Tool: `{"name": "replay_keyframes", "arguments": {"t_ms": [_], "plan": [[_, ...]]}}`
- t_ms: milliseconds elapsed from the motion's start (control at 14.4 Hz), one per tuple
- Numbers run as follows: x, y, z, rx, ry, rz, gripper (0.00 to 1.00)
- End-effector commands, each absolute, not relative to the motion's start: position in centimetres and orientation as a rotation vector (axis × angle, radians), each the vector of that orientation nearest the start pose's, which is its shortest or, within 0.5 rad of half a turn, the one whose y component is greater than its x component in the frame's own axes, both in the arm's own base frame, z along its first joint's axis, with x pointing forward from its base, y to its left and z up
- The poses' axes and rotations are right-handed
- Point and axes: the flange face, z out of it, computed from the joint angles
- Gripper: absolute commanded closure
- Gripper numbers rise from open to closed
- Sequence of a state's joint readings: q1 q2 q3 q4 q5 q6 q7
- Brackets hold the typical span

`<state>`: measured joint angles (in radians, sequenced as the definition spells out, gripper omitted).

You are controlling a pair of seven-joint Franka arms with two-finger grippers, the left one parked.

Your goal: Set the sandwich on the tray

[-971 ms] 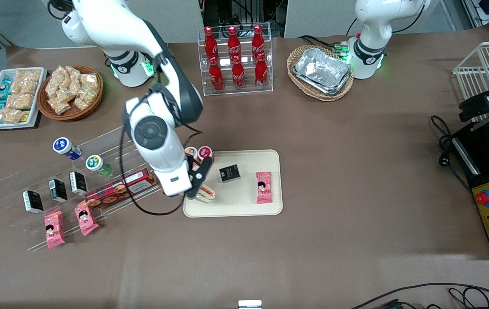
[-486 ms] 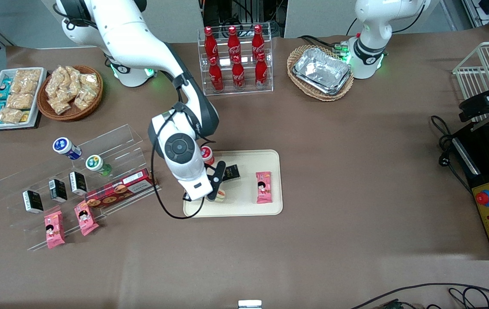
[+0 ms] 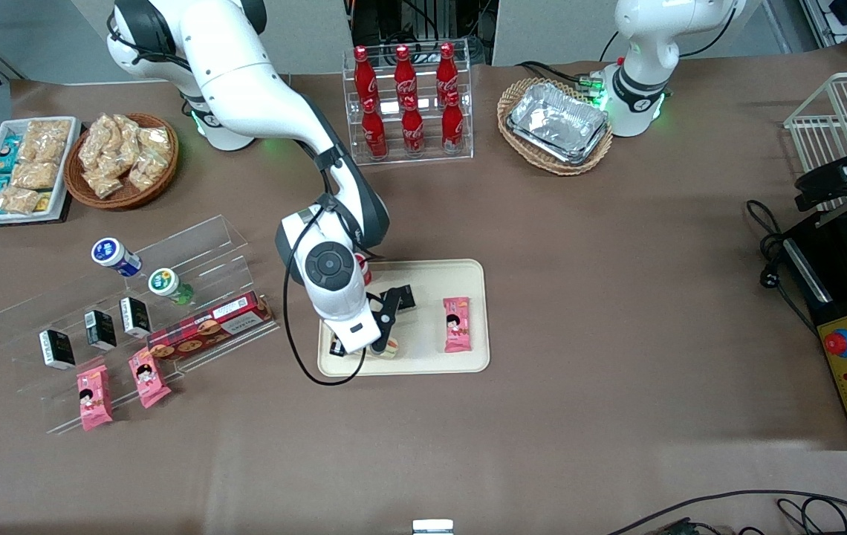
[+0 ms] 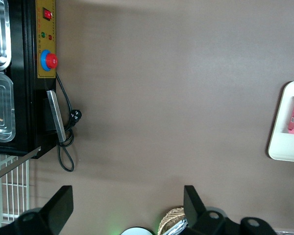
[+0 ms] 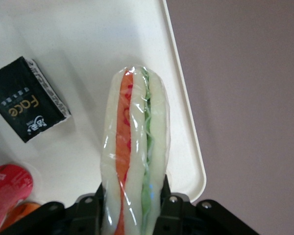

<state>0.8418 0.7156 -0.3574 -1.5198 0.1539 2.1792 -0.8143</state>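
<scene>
The sandwich (image 5: 133,147), a clear-wrapped pale wedge with red, orange and green stripes, is clamped between the fingers of my right gripper (image 5: 132,205). In the front view the gripper (image 3: 383,338) holds the sandwich (image 3: 388,348) over the near corner of the cream-beige tray (image 3: 431,357) at the working arm's end, low over its surface; I cannot tell whether it touches. The tray's rim (image 5: 183,103) runs just beside the sandwich.
On the tray lie a black packet (image 3: 403,297) (image 5: 27,100) and a pink snack packet (image 3: 457,324). Red-lidded cups (image 3: 364,269) (image 5: 7,188) stand at the tray's corner. An acrylic rack (image 3: 134,312) with packets, a bottle rack (image 3: 409,104) and baskets stand around.
My right gripper has carried the sandwich from the tray's edge at the working arm's end farther in over the tray and a little nearer the front camera. The arm has stretched out more.
</scene>
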Motion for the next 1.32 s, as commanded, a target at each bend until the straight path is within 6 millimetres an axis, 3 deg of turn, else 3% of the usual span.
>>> {"name": "replay_keyframes", "arguments": {"t_ms": [0, 139, 277, 347, 416, 486, 555, 763, 902, 1249], "plan": [[60.8, 37.6, 26.0, -2.602, -1.959, 0.01, 0.25], [60.9, 37.4, 26.2, -2.602, -1.959, 0.006, 0.13], [61.2, 37.0, 26.8, -2.607, -1.947, -0.009, 0.12], [61.4, 36.8, 27.8, -2.609, -1.917, -0.025, 0.04], [61.7, 36.4, 29.7, -2.608, -1.839, -0.07, 0.03], [63.0, 34.3, 31.6, -2.624, -1.736, -0.12, 0.03], [64.7, 30.6, 33.0, -2.653, -1.638, -0.14, 0.0], [67.0, 24.0, 37.8, -2.646, -1.433, -0.237, 0.0], [67.6, 19.4, 41.0, -2.655, -1.34, -0.25, 0.0], [66.6, 11.9, 48.8, -2.703, -1.139, -0.275, 0.0]]}}
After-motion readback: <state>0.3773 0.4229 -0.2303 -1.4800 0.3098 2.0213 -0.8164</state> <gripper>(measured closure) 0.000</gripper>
